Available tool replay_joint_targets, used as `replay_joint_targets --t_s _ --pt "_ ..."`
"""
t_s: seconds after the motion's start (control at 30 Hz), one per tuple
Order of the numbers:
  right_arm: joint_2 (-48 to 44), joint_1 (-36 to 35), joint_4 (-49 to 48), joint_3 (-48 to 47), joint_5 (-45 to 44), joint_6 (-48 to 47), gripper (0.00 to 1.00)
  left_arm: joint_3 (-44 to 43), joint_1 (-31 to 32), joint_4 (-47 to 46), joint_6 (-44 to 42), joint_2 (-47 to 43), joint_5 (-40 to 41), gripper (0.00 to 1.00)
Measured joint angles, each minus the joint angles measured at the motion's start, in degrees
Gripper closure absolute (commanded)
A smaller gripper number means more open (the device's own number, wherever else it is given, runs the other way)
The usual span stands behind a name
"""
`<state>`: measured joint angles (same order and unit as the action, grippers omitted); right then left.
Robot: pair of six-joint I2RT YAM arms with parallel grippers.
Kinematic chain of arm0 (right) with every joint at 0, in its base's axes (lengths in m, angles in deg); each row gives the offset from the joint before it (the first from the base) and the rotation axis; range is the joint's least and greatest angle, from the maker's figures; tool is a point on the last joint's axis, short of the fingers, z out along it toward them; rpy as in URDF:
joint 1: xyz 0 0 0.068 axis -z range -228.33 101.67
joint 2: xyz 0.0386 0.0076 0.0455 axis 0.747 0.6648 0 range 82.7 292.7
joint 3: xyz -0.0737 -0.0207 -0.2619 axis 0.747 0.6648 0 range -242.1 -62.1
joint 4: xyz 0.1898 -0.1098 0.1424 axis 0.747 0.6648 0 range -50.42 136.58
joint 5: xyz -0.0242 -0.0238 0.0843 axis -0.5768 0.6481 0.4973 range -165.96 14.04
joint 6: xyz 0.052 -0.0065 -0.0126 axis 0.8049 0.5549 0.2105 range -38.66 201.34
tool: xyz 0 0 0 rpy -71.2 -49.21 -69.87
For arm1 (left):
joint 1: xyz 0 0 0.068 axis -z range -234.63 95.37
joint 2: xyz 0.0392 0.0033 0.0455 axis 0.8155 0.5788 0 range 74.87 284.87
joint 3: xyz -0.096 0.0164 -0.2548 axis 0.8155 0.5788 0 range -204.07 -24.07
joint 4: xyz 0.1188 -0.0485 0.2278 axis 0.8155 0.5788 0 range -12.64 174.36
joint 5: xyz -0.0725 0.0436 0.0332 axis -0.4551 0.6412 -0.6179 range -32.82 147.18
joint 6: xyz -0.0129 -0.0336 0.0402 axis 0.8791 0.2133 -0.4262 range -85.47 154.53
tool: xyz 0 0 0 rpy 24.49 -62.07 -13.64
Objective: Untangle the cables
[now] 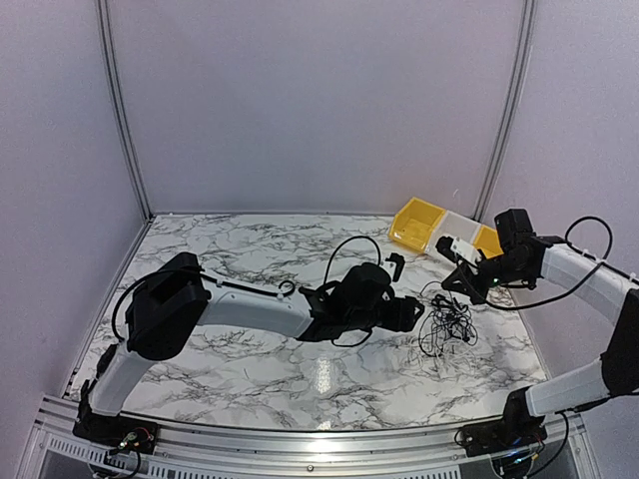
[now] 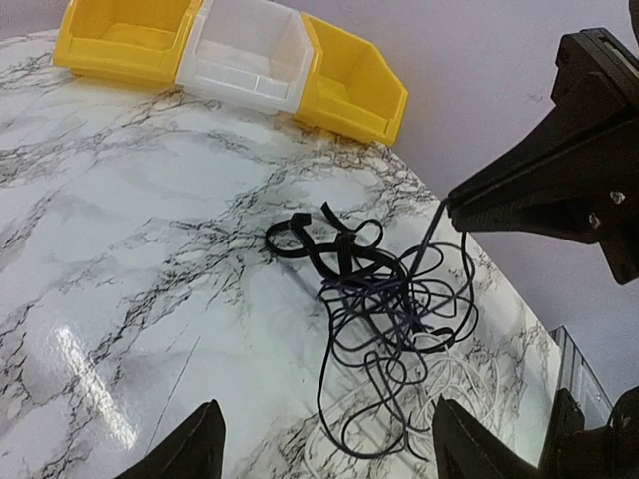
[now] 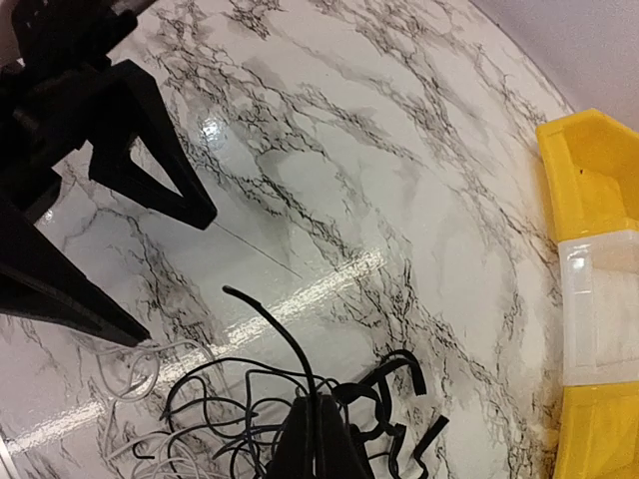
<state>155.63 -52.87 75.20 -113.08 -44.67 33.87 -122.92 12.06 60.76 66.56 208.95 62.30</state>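
Left arm stretched low, jaws wide, right arm pinching cables

Pale lilac-grey panels closed the space in on three sides: a back wall, a left wall and a right wall, all plain and evenly lit. Slim metal posts ran up where the back wall met the sides, one on the left, one on the right. The table wore glossy white marble with dark grey veins. A bright patch of glare sat near its front, and a silver rail ran along the near edge.
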Motion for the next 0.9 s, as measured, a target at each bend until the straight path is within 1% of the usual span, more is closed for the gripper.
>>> replay_joint_targets --t_s 0.07,0.13,0.2,0.3,0.4,0.5,0.67,0.73,0.9 --pt "-0.72 -0.76 1.03 -0.83 0.96 0.87 1.00 -1.27 0.00 -1.62 0.42 1.09 0.33 0.27" --pt "-0.96 -1.07 2.14 -1.79 2.29 1.73 1.00 -3.10 0.00 -3.65 0.87 2.47 0.57 0.30" --pt "-1.09 -1.27 3.13 -2.86 3.72 2.60 1.00 -5.88 0.00 -7.08 1.18 4.72 0.55 0.37" --pt "-1.46 -1.57 5.09 -5.03 6.16 3.74 1.00 -9.84 0.00 -11.63 1.25 8.52 -0.15 0.43" --pt "-1.92 -1.70 7.98 -9.29 9.18 4.57 1.00 -14.73 0.13 -14.32 0.24 13.11 -1.55 0.50" --pt "-2.45 -1.73 10.67 -15.45 12.52 5.33 1.00 -18.16 0.39 -15.78 -0.09 16.85 -2.97 0.56" --pt "-3.34 -1.73 12.02 -26.64 18.91 7.76 1.00 -23.04 0.55 -16.87 0.37 22.38 -7.30 0.79" --pt "-3.67 -1.75 11.80 -30.42 21.22 9.44 1.00 -24.72 0.68 -17.20 0.61 24.24 -8.70 0.82" --pt "-3.85 -1.73 8.92 -38.99 25.14 15.02 1.00 -25.29 1.31 -17.44 1.22 25.99 -10.91 0.84"
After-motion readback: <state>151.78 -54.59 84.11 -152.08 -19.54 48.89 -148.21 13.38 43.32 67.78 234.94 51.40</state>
